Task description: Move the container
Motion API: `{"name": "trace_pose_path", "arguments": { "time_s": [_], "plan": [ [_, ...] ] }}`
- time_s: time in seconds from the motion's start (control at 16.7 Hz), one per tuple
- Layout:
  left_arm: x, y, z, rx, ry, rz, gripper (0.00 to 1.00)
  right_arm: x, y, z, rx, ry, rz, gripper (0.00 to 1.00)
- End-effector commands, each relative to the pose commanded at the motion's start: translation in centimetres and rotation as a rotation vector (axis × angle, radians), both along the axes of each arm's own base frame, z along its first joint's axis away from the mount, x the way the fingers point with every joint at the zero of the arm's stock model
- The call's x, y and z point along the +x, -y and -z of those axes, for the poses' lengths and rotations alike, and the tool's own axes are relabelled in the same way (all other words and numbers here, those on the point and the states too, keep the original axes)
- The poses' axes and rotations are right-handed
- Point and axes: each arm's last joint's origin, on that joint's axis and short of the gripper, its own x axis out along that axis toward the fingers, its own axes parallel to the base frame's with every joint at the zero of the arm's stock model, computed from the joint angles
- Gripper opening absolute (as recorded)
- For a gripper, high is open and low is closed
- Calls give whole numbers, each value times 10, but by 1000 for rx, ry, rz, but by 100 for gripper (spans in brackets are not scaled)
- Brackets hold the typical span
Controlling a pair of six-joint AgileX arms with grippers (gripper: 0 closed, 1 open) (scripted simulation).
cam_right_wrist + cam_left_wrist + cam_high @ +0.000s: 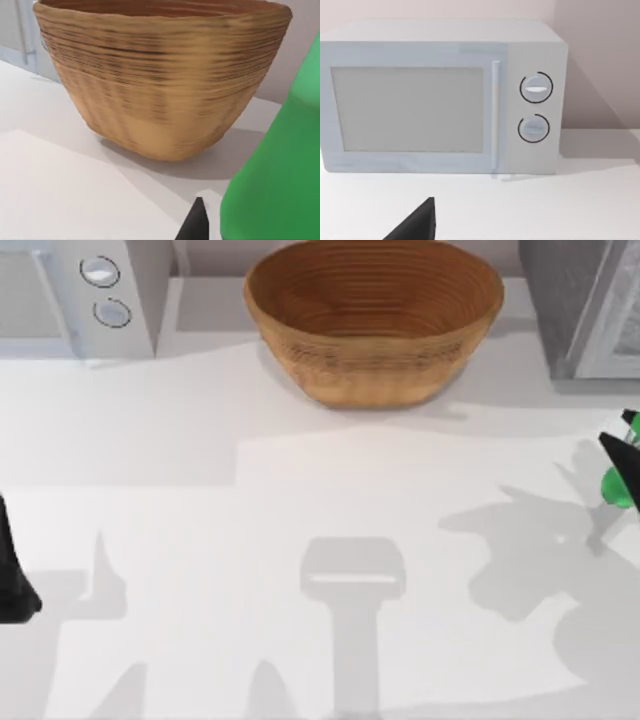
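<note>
Green plastic of the container (617,487) shows at the right edge of the surface (300,500), well apart from the woven bowl (373,315) at the back. The right claw (622,455) is directly at it, and in the right wrist view the container (280,175) is very close beside one dark fingertip (195,225). I cannot tell if this claw is holding it, nor its long axis. The right arm is clearly nearer. The left claw (15,580) is parked at the left edge, facing the microwave (440,95).

Green container (617,487) at the table's right edge, partly hidden.
</note>
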Motion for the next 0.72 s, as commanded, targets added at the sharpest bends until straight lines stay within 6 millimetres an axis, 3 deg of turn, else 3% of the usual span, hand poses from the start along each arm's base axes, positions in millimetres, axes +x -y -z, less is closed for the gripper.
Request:
{"name": "trace_pose_path", "arguments": {
  "time_s": [0.36,0.72],
  "plan": [
    [0,0,0,0,0,0,100,0,0,2,2,-6,-3,0],
    [0,0,0,0,0,0,100,29,-26,26,0,0,0,0]
  ]
}}
